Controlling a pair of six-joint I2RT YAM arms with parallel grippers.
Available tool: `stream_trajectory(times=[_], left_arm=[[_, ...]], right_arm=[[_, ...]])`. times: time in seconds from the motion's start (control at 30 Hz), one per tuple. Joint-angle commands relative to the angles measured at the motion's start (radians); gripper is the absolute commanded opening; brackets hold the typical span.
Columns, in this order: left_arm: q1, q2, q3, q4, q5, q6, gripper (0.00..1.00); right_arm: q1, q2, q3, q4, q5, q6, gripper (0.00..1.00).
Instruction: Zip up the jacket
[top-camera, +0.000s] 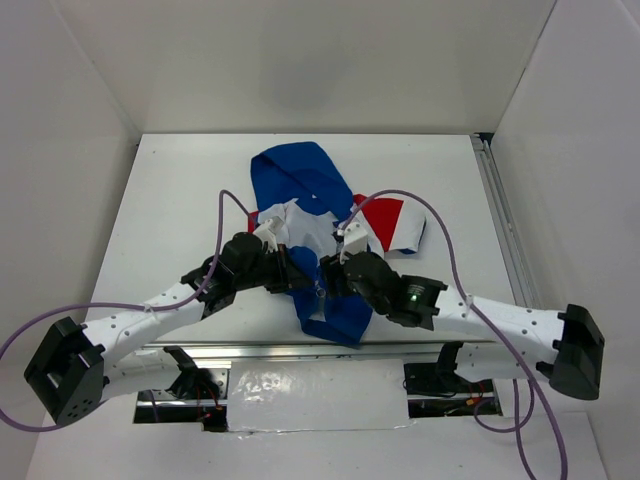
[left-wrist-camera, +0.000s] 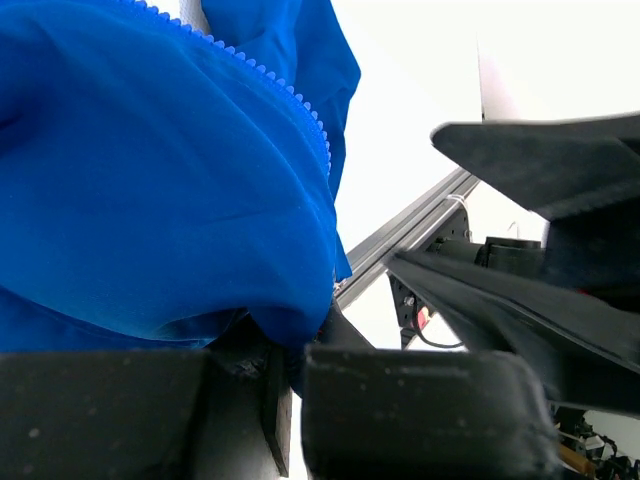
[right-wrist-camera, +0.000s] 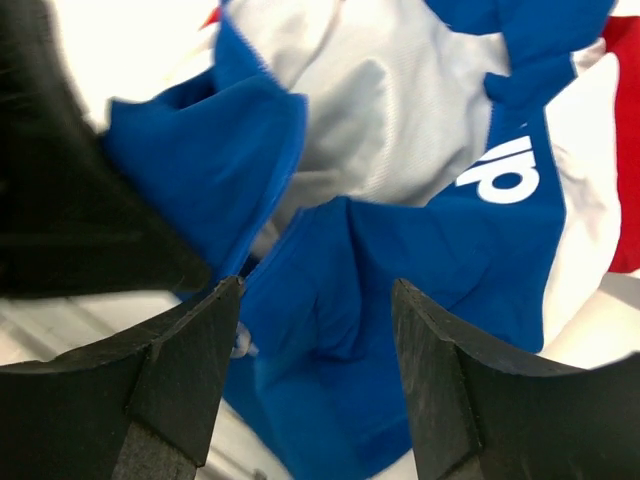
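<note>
The jacket (top-camera: 335, 310) lies crumpled at the table's middle: blue hood at the far side, pale grey lining (top-camera: 290, 222) exposed, a red-and-white sleeve (top-camera: 395, 225) to the right. My left gripper (top-camera: 298, 275) is at the jacket's left front panel. In the left wrist view it (left-wrist-camera: 295, 355) is shut on a fold of blue fabric (left-wrist-camera: 170, 200) beside the zipper teeth (left-wrist-camera: 300, 100). My right gripper (top-camera: 328, 278) is close beside it. In the right wrist view it (right-wrist-camera: 315, 290) is open just above the blue front panel (right-wrist-camera: 400, 300) with white lettering (right-wrist-camera: 505, 175); a small white piece (right-wrist-camera: 240, 345) shows by its left finger.
A metal rail (top-camera: 300, 350) runs along the table's near edge just below the jacket's hem, and another rail (top-camera: 500, 220) along the right side. White walls enclose the table. Purple cables (top-camera: 225, 205) loop over both arms. The right arm (left-wrist-camera: 560, 170) fills the left wrist view's right side.
</note>
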Motion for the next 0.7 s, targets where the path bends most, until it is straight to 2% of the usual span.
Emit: stream_trajectory(times=[0.0,0.17,0.2,0.3,0.43,0.53,0.67], left_arm=[[0.002,-0.002,0.04,0.024,0.005,0.011,0.0],[0.002,0.007,0.05,0.017,0.004,0.009,0.0],[0.002,0.009,0.05,0.02,0.005,0.009,0.0],[0.002,0.009,0.051,0.023,0.01,0.015,0.0],[0.002,0.009,0.059,0.008,0.002,0.017,0.0],[0.002,0.007,0.065,0.001,-0.002,0.02,0.0],[0.002,0.004,0.057,0.008,0.005,0.017,0.0]], right_arm=[[0.008,-0.101,-0.02,-0.053,-0.105,-0.017,0.69],[0.006,-0.172,-0.031,-0.071,-0.308,-0.017,0.65],[-0.001,-0.182,-0.04,-0.064,-0.411,-0.017,0.65],[-0.018,-0.175,-0.069,-0.022,-0.548,-0.013,0.62],[-0.021,-0.147,-0.1,-0.001,-0.581,-0.008,0.55],[-0.021,-0.135,-0.12,0.025,-0.615,0.016,0.53],[-0.036,-0.132,-0.19,0.122,-0.569,0.082,0.56]])
